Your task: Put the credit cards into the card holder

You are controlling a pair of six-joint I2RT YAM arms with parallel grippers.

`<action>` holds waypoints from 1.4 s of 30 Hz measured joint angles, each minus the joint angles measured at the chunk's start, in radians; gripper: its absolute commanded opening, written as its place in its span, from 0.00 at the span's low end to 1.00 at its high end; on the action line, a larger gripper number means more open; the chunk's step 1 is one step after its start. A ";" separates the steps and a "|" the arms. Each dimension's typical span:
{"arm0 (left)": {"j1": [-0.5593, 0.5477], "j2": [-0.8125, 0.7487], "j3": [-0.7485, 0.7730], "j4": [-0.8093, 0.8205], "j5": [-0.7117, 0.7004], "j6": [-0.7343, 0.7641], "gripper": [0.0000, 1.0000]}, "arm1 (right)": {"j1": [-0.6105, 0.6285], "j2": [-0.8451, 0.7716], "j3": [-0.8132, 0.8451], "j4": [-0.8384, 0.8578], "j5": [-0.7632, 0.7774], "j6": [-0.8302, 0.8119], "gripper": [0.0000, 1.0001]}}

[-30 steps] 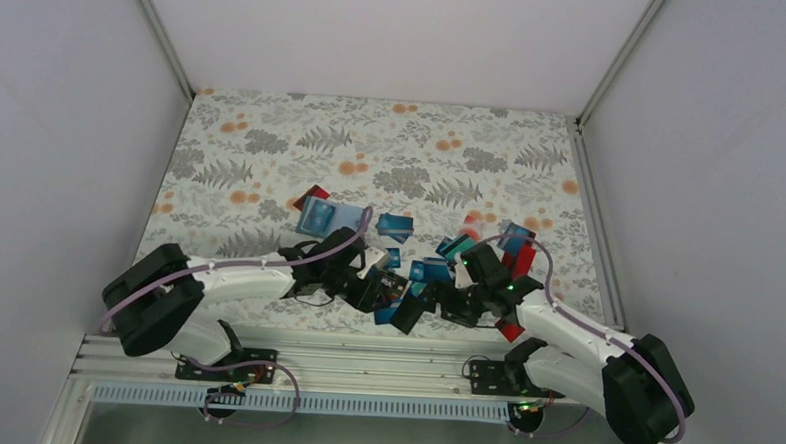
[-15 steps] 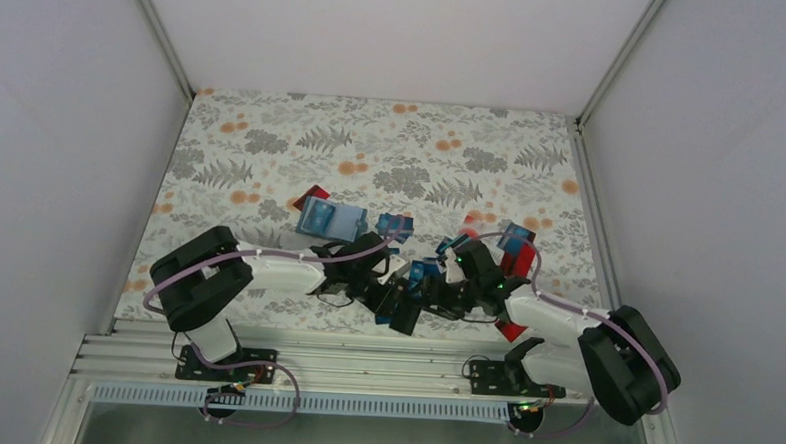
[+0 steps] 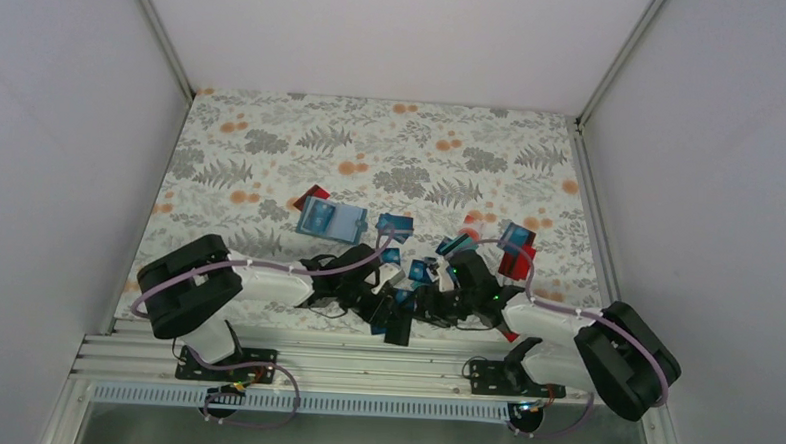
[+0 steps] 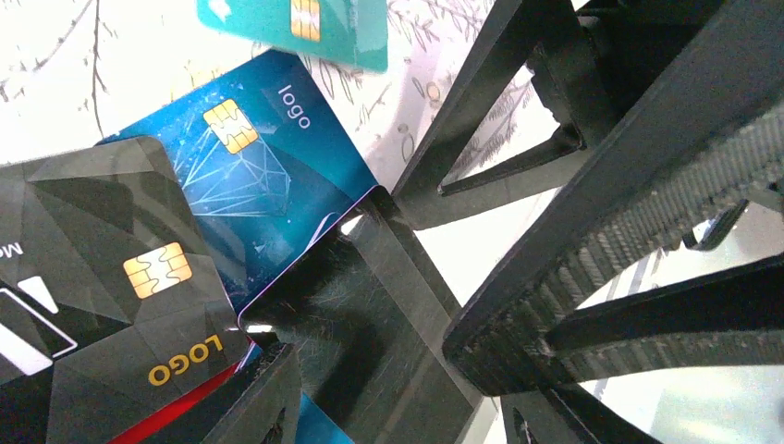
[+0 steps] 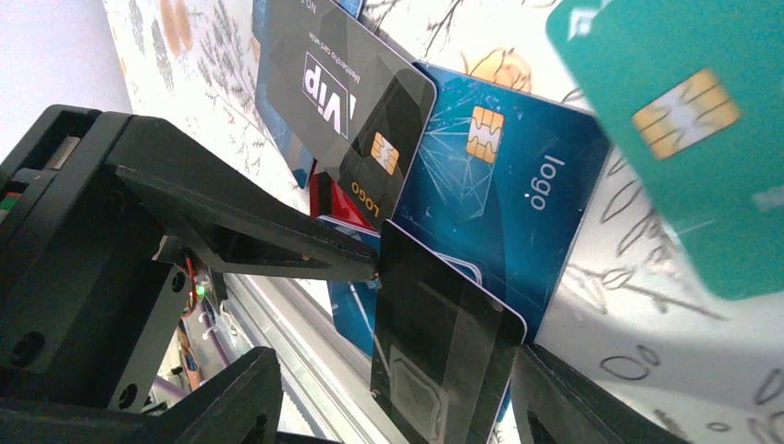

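- Claws, both mine: left claw (image 3: pixel 393 320) and right claw (image 3: pixel 423 305) meet tip to tip, low over the near edge of the table (image 3: pixel 272 147).
- Left claw: jaws part-way apart, with a tilted dark card (image 4: pixel 370 314) between them. I cannot tell whether I clamp it.
- Right claw: jaws likewise apart about the same dark card, with one fingertip (image 4: pixel 421 208) at its upper corner. I cannot tell whether it grips.
- Credit cards (image 3: pixel 412 271): scattered on the cloth around my claws.
- Beneath the claws: a blue "logo" card (image 4: pixel 268 176), a black "LOGO" card (image 4: pixel 111 268) overlapping it, a teal card (image 4: pixel 305 23) beyond, and a red sliver (image 4: pixel 176 416) under the black one.
- Card holder (image 3: pixel 331 219): flat on the cloth beyond my left arm, well apart from both claws, with a red card (image 3: pixel 313 194) at its far corner.
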 measured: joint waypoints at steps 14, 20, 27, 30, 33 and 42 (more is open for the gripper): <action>-0.035 -0.051 -0.063 0.023 -0.014 -0.077 0.50 | 0.074 -0.101 0.040 -0.214 0.059 -0.011 0.76; -0.035 -0.043 -0.061 0.033 -0.026 -0.097 0.49 | 0.081 -0.217 0.016 -0.348 0.027 -0.019 0.74; -0.035 -0.034 -0.057 0.048 -0.035 -0.111 0.48 | 0.099 -0.266 -0.083 -0.318 -0.040 0.050 0.71; -0.035 -0.034 -0.057 0.048 -0.036 -0.115 0.48 | 0.106 -0.270 -0.103 -0.263 -0.045 0.082 0.68; -0.035 -0.034 -0.057 0.048 -0.037 -0.119 0.48 | 0.108 -0.267 -0.152 -0.154 -0.048 0.127 0.66; -0.035 -0.031 -0.058 0.061 -0.044 -0.131 0.48 | 0.115 -0.183 -0.217 0.100 -0.083 0.226 0.60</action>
